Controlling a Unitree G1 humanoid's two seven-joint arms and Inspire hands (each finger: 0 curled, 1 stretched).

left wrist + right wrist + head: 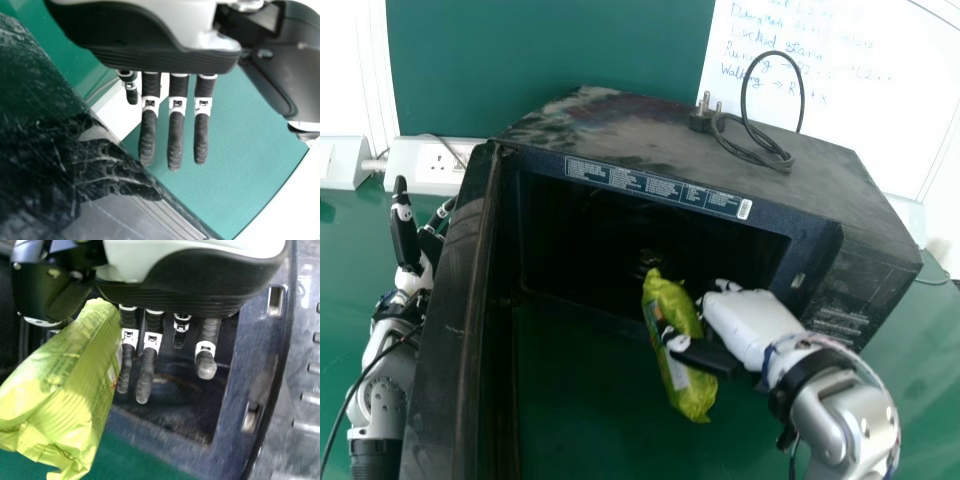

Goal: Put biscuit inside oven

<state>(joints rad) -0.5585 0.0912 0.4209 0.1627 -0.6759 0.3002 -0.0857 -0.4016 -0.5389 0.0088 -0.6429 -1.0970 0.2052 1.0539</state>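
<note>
Currently, right hand (745, 320) is pinching biscuit packet (670, 300) at mouth of open oven (620, 130); placing and releasing are remaining. Left hand (405, 238), fingers straight, is idling beside door (455, 340).

A shiny green table (348, 240) lies flat at the bottom of it all, and at the far side a big green panel (550, 50) stands up behind it. At the far left is a white box with plug holes (408, 165), with a thin cord (444, 144) by it. At the far right is a white board (865, 115) with blue writing.
</note>
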